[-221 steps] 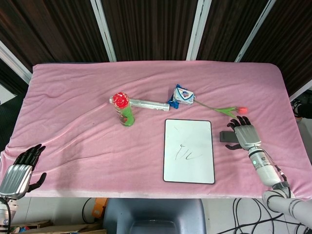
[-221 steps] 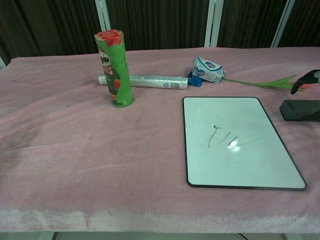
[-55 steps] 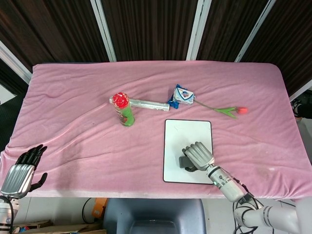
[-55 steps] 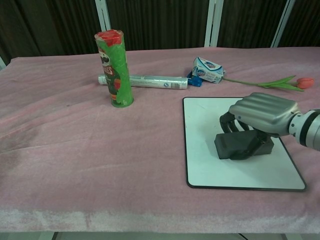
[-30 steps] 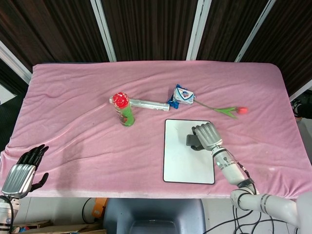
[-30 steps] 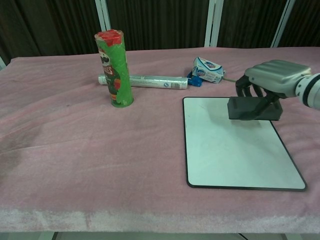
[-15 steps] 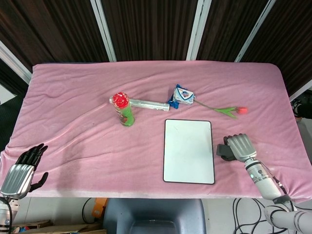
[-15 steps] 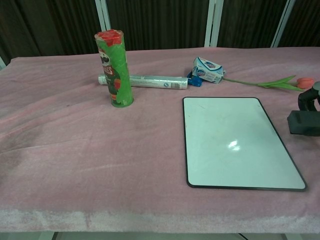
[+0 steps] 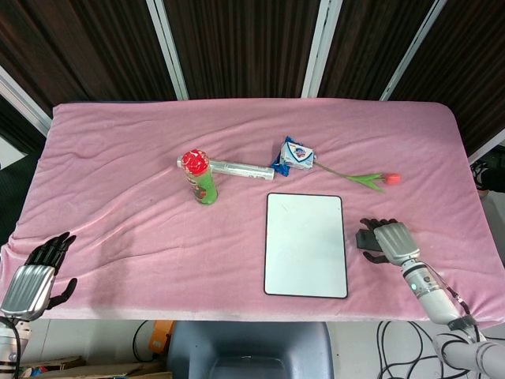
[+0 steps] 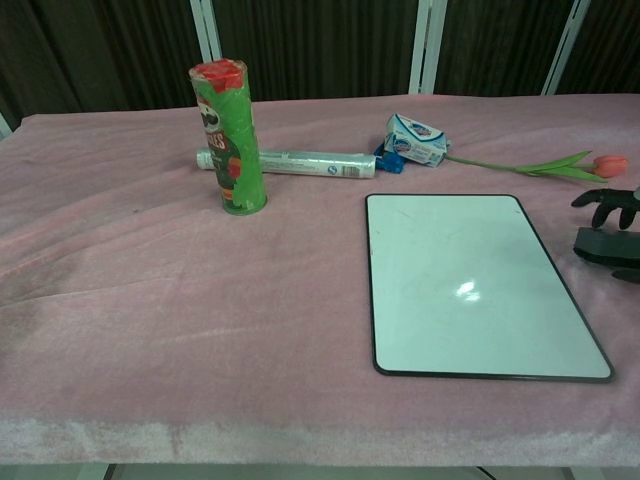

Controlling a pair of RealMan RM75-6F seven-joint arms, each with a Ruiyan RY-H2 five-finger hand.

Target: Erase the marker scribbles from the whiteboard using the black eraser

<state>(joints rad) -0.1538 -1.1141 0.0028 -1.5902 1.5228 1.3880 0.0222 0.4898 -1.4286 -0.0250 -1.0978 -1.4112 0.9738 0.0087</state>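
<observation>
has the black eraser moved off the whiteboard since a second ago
No. The black eraser was already off the whiteboard, to its right; now it lies on the pink cloth just right of the board's right edge, under the right hand's spread fingers.

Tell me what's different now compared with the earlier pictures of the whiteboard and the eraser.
The whiteboard is now clean; its scribbles were wiped off. The right robot hand carried the black eraser across the board, then back to the cloth on the board's right, where its fingers have now spread apart over it. The left robot hand, the chips can, the tube, the packet and the flower stayed put.
</observation>
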